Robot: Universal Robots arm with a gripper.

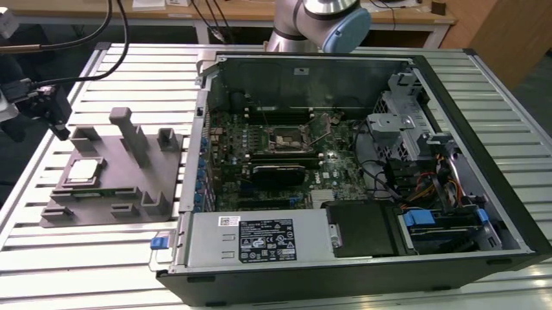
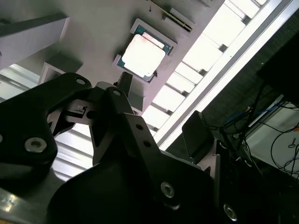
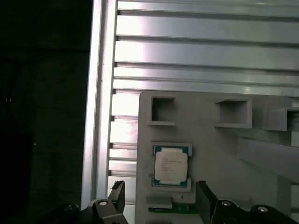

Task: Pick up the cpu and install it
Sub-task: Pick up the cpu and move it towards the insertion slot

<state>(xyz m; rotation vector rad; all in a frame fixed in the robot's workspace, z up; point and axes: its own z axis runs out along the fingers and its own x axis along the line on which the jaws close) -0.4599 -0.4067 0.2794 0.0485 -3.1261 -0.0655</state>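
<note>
The claw (image 3: 161, 199) hangs spread and empty over the cpu (image 3: 171, 166) in its tray (image 3: 210, 149). If it descends off-centre, a finger could catch the pocket rim.

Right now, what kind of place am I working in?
Likely a lab or workshop bench for PC assembly: an open computer case lies on a slatted metal table, beside a grey tray holding the cpu.

Shiny metal cpu (image 3: 171, 166), matt plastic tray (image 3: 210, 137)
</note>
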